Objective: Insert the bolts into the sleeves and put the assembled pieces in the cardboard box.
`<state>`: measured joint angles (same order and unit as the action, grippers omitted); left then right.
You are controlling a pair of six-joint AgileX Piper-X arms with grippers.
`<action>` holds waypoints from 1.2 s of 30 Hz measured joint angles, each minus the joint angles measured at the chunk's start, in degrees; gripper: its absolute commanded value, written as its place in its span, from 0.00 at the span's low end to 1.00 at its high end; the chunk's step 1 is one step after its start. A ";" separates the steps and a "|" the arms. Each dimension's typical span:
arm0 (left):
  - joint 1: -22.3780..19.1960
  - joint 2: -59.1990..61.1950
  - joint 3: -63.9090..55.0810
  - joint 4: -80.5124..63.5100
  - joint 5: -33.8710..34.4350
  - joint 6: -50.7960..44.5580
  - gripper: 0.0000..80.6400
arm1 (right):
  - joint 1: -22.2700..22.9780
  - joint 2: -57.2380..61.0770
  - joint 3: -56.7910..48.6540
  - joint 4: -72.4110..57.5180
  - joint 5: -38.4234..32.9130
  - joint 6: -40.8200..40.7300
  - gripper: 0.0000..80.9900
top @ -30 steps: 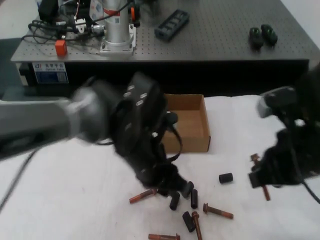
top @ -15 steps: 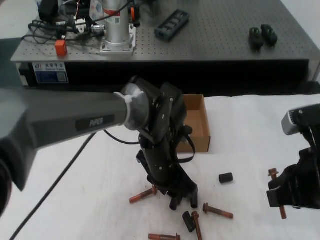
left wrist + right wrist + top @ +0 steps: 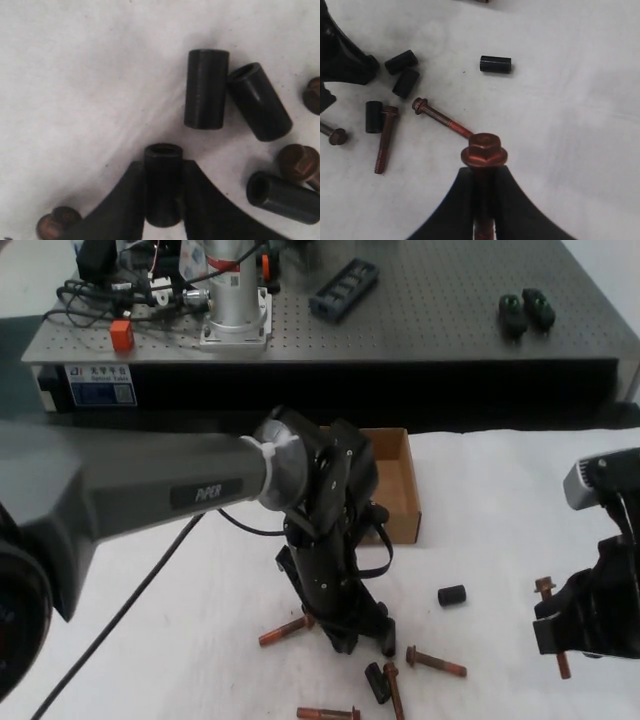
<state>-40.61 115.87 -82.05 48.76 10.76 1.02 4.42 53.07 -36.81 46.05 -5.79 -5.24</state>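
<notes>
— How many sleeves do you count?

— Five. The left pincer is clamped on one, the gripped sleeve, with its open end showing between the two fingers. Just past it the second sleeve and the third sleeve lie touching, the third tilted against the second. The fourth sleeve lies just beside a bolt head. The lone sleeve lies well apart from the cluster, toward the right arm.

— What are they like?

— Short black tubes, hollow, with smooth matt walls.

— And the bolts?

— Five as well. The right pincer is closed on the shank of the gripped bolt, whose hexagonal flanged head stands clear of the fingertips. Four lie loose on the bench, which is covered in a soft, wrinkled white cloth. These are the bolt by the left pincer, the bolt toward the right arm, the bolt beside the fourth sleeve and the nearest bolt. All are coppery-brown metal with hexagonal heads, and the shanks are threaded toward the tip.

— Where is the cardboard box?

— The cardboard box is plain brown with an open top. It sits at the far edge of the cloth behind the left arm, apart from the scattered parts.
</notes>
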 measured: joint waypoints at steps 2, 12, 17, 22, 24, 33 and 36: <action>0.00 -1.39 0.77 1.45 0.26 -0.53 0.01 | 0.00 0.00 0.00 0.00 -1.68 0.81 0.00; 0.00 -32.97 28.70 -28.17 13.48 -8.38 0.01 | 3.57 0.30 9.51 -44.84 -23.85 35.43 0.00; 0.00 -41.31 38.26 -42.42 20.30 -10.87 0.01 | 14.15 2.49 9.97 -63.83 -20.90 42.92 0.00; 0.00 -46.22 42.52 -50.89 22.11 -12.65 0.01 | 16.09 3.14 9.97 -64.71 -19.34 43.60 0.00; 0.00 -46.75 42.88 -51.56 22.26 -13.03 0.01 | 16.74 3.13 9.97 -64.71 -18.44 43.63 0.00; 0.00 -46.96 43.35 -52.16 22.54 -14.44 0.01 | 16.72 3.13 9.97 -63.44 -18.18 43.50 0.00; 0.00 -46.96 43.35 -52.40 22.83 -14.61 0.01 | 16.72 3.13 9.97 -62.09 -18.55 42.92 0.00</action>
<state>-40.61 68.91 -38.70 -3.64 33.59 -13.59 21.14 56.20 -26.84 -16.05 -24.35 37.67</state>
